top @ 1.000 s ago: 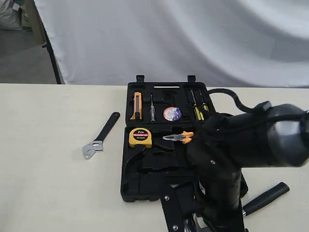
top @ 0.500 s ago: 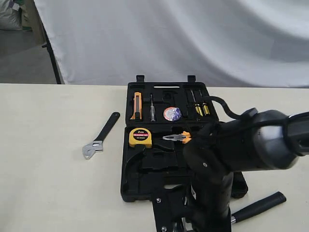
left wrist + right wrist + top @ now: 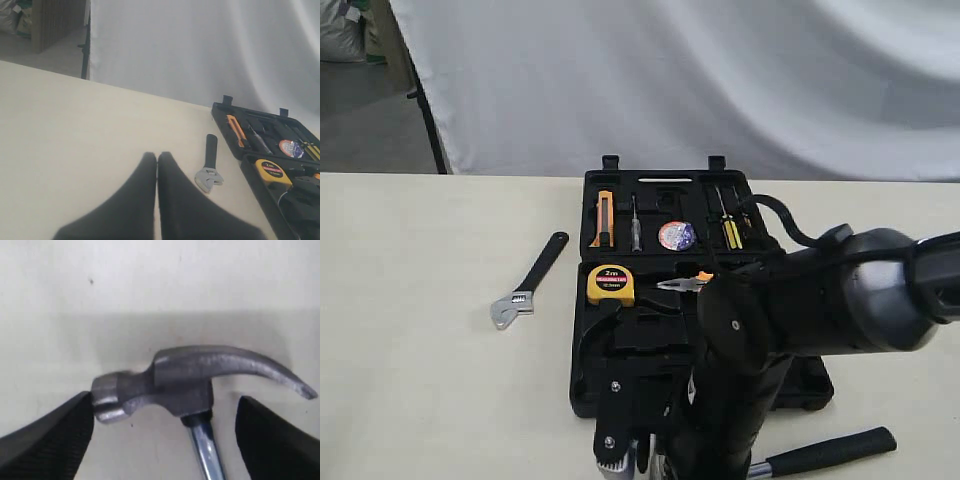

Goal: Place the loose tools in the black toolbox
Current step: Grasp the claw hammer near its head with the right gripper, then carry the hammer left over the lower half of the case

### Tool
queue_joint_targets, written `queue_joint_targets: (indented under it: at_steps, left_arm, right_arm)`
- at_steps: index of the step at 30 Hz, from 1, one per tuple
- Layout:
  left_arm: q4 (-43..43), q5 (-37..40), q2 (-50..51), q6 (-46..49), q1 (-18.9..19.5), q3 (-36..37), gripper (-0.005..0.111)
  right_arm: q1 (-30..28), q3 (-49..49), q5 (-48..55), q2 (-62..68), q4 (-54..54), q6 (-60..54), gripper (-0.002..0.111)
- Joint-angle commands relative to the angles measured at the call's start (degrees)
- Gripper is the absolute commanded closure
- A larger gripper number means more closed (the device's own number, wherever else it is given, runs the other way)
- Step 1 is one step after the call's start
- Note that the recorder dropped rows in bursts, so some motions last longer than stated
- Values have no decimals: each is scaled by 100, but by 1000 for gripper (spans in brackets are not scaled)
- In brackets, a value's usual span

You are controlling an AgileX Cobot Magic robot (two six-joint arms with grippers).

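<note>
We find the right fingers spread wide and empty, one to each side of the head of the claw hammer. The striking face lies just beside one finger. The claw tip reaches out past the tip of the other, ahead of it in view. We see no contact on either side. The hammer appears to lie flat on the table, its shaft running back between the fingers toward the wrist. We judge this a straddle ahead of a pinch across the head or the neck below it, where the steel offers a narrow, firm purchase.

The left fingers are pressed together with nothing between them. The adjustable wrench lies ahead of them and off to one side, well apart, near the wall of the black toolbox. We take this arm to be parked clear so that the right arm can work.

The toolbox lies open just beyond the right fingers, and the tape roll already sits in a recess of its far half. Hammer and wrench are outside it. The large recess in the near half appears vacant and, in our judgement, suits the hammer.
</note>
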Motion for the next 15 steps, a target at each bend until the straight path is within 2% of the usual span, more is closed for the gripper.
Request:
queue_joint_targets:
  at_steps: [1, 10, 15]
  left_arm:
    - [25, -41, -18, -27, 145, -15, 106]
    - [25, -41, -18, -27, 145, -15, 106]
    - [25, -41, -18, -27, 145, -15, 106]
  right_arm:
    - [-20, 18, -258, 14, 602, -67, 35]
    - [-20, 8, -224, 14, 217, -67, 35]
    - [-20, -191, 376, -125, -186, -67, 35]
